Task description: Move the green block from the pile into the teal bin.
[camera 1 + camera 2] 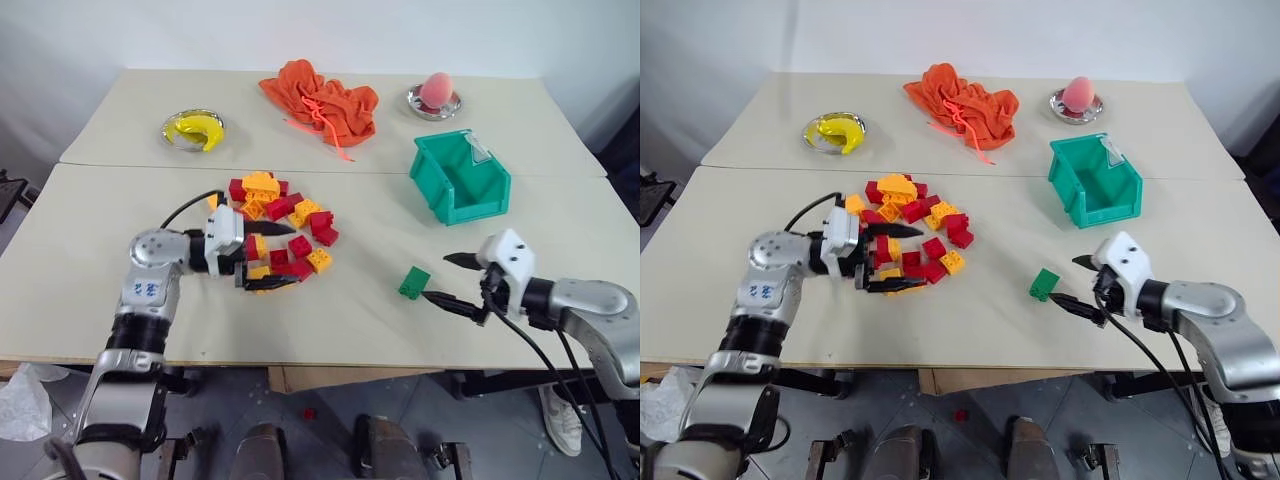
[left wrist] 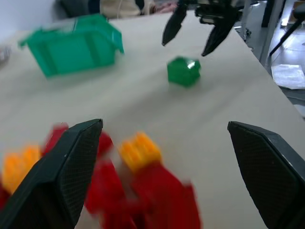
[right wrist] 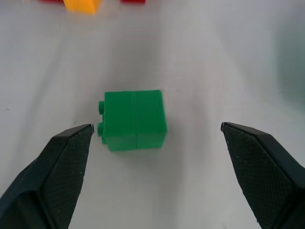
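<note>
**Inspector:** Where does the green block [image 1: 414, 282] lie?

**Assistant:** On the bare table [image 1: 120, 300], on its side with studs facing sideways, well apart from the pile [image 1: 280, 232] and not in the teal bin [image 1: 460, 177]. The bin stands further back, its cut-away front toward the block.

**Inspector:** Right gripper [image 1: 452, 279]?

**Assistant:** Fingers spread wide, holding nothing. It points at the block from just beside it; the wrist view shows the block between the two fingertips [image 3: 71, 143] but beyond them, untouched.

**Inspector:** Left gripper [image 1: 267, 256]?

**Assistant:** Also spread wide and empty, lying level at the near edge of the pile, red and yellow-orange bricks between its fingers.

**Inspector:** Other items on the table?

**Assistant:** An orange cloth [image 1: 322, 103] at the back, a metal dish with a yellow item [image 1: 195, 130] to its left, and a second dish with a pink item [image 1: 435, 96] behind the bin.
</note>
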